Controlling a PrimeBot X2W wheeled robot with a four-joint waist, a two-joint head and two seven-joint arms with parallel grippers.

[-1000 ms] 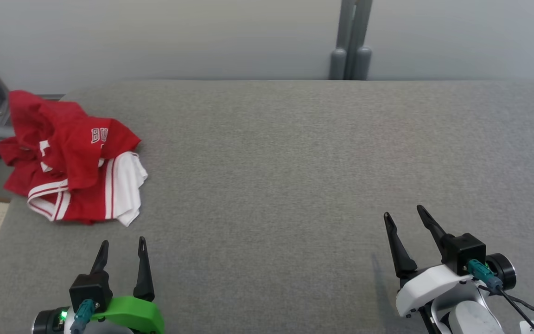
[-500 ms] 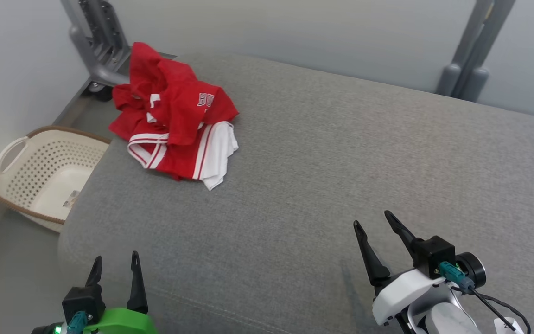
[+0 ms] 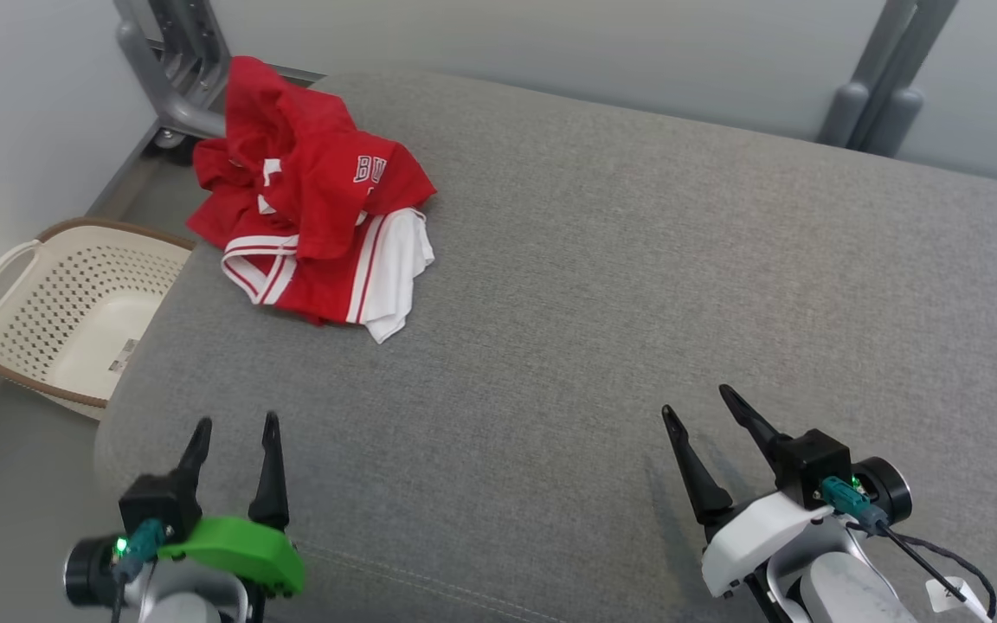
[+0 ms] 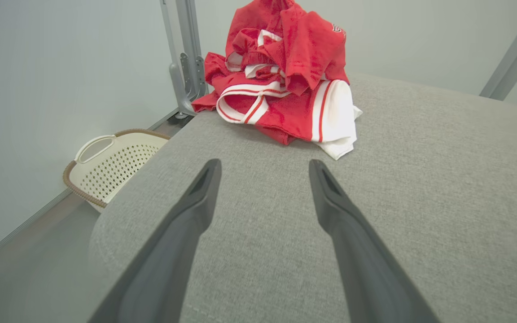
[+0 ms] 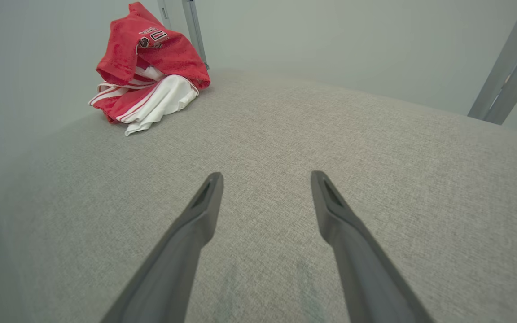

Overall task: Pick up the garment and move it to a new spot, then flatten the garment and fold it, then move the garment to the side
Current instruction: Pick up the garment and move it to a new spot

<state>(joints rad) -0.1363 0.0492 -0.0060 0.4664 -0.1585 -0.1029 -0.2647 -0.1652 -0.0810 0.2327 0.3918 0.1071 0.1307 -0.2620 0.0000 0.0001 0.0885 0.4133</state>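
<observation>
The garment (image 3: 325, 186) is red with white panels and red-and-white striped trim, and part of a word in white letters shows on one fold. It lies crumpled in a loose heap at the far left corner of the grey fabric surface (image 3: 637, 303), not spread or folded. The heap rises to a peak at its far side. A white panel lies flat at its near right edge, and red folds reach over the surface's left edge.

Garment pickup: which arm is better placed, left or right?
Left, probably. The crumpled red garment lies at the far left corner of the grey surface, straight ahead of the open left pincer. The right pincer, also open, would have to reach across.
</observation>
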